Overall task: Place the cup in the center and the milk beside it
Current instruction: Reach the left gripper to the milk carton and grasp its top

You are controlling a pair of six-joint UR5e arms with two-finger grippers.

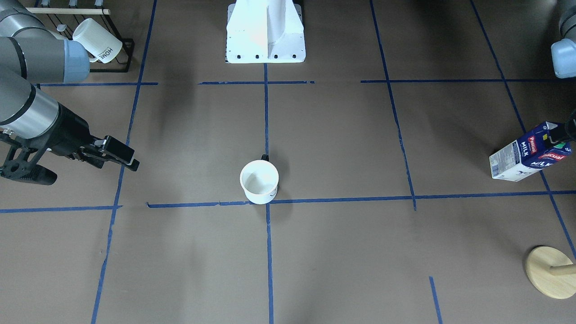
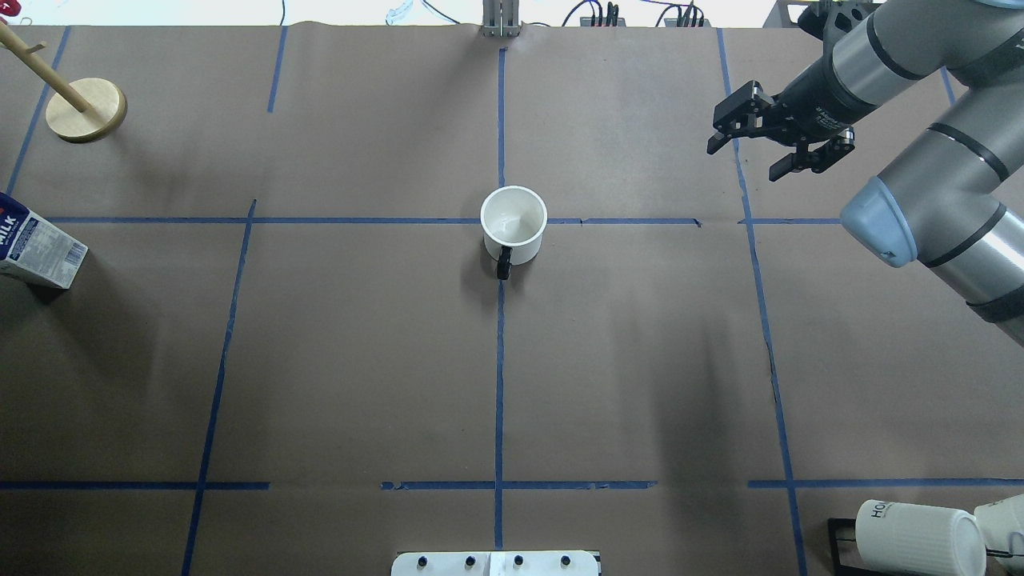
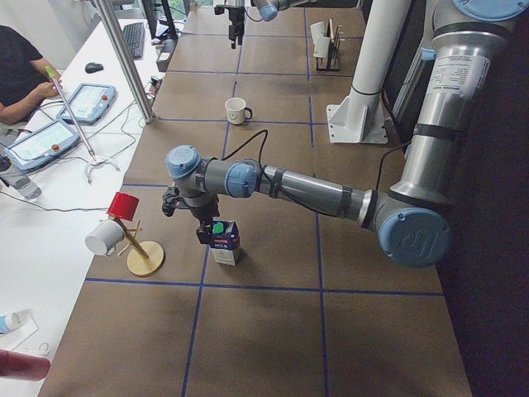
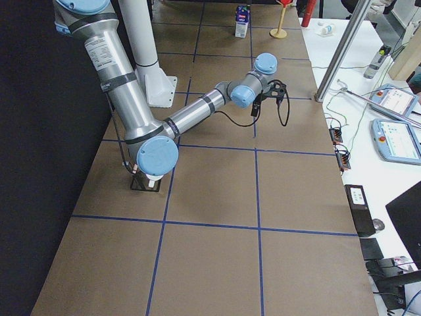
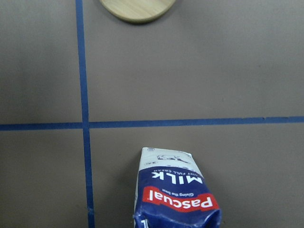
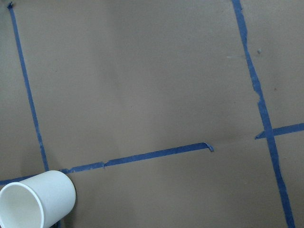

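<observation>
The white cup stands upright on the crossing of the blue tape lines in the middle of the table. It also shows in the overhead view, with its dark handle towards the robot. The milk stands on the table far out on the robot's left, also in the left wrist view. My left gripper is at the carton's top, with its fingers beside the gable. Whether they have a hold on it is unclear. My right gripper is open and empty, well to the right of the cup.
A wooden stand with a red cup and a white one is beyond the milk. A black rack holding a ribbed "HOME" mug stands near the robot's right. The white robot base is at the table's edge.
</observation>
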